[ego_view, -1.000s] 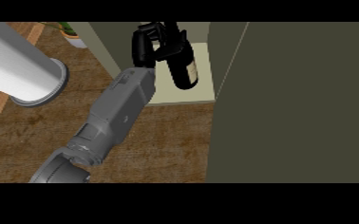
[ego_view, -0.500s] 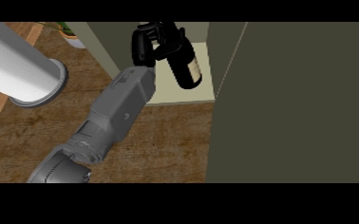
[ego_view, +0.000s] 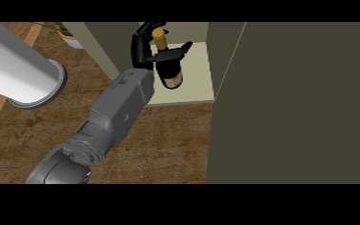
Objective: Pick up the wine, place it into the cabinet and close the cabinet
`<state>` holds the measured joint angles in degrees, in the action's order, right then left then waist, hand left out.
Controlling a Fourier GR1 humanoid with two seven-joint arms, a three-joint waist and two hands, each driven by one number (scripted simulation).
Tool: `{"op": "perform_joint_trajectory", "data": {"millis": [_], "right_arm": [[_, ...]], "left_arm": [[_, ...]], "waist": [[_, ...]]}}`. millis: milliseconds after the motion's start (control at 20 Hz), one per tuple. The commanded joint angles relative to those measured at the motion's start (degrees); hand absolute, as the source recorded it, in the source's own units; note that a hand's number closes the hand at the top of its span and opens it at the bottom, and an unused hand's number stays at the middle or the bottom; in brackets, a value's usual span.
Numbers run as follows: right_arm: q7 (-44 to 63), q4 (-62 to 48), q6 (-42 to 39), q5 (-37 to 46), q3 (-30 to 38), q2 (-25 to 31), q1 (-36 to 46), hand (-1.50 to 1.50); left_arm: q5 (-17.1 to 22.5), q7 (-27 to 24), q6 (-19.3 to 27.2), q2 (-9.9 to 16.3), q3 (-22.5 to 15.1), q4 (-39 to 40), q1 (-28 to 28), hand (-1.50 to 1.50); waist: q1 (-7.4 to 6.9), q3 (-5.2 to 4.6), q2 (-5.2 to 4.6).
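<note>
Brown wood-grain counter [ego_view: 169, 138] carries an olive cabinet [ego_view: 295, 105], its pale shelf floor [ego_view: 197, 83] under the dark wine bottle [ego_view: 170, 69].

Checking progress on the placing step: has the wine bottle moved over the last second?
Yes. The bottle, let go by the left hand, has tipped, its gold top now showing, and its base sits slightly farther over the pale cabinet shelf.

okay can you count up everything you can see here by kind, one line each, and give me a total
Wine bottle: 1, between the open fingers, inside the cabinet
Cabinet: 1
Cabinet door: 1, open
Grey cylinder: 1
Potted plant: 1
Hand: 1
Total: 6
</note>
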<state>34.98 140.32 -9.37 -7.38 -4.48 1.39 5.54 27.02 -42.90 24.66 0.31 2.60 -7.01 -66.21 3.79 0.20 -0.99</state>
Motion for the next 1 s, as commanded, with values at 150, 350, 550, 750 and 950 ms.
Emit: {"op": "perform_joint_trajectory", "data": {"millis": [150,350,550,750,950], "right_arm": [[2.1,2.7,0.5,-2.1,-0.6,-0.3,-0.1,-1.5],[0.7,2.9,-0.5,-3.2,0.7,-0.1,-1.9,-1.5],[-0.3,2.5,-1.6,-2.9,-0.3,0.1,-2.2,-1.5],[-1.1,2.5,-1.7,-2.0,-0.2,-0.1,-2.5,-1.5],[-1.4,-0.2,-0.8,-2.7,1.0,-0.7,0.2,-1.5]], "left_arm": [[-1.7,0.5,1.5,2.6,-0.4,2.9,1.0,-1.5],[-2.7,-3.3,1.7,0.4,-1.0,2.7,4.9,-1.5],[-2.3,-3.7,6.7,0.1,0.0,2.6,3.3,-1.5],[-1.6,-3.6,4.2,1.0,1.1,1.7,3.4,-1.5],[-2.0,-4.4,-0.3,2.4,1.1,1.7,5.0,-1.5]], "waist": [[0.56,-0.26,-0.66],[0.0,-0.24,-0.39],[0.96,-0.24,-0.78],[0.29,-0.26,-0.51],[0.13,-0.29,-0.78]]}}
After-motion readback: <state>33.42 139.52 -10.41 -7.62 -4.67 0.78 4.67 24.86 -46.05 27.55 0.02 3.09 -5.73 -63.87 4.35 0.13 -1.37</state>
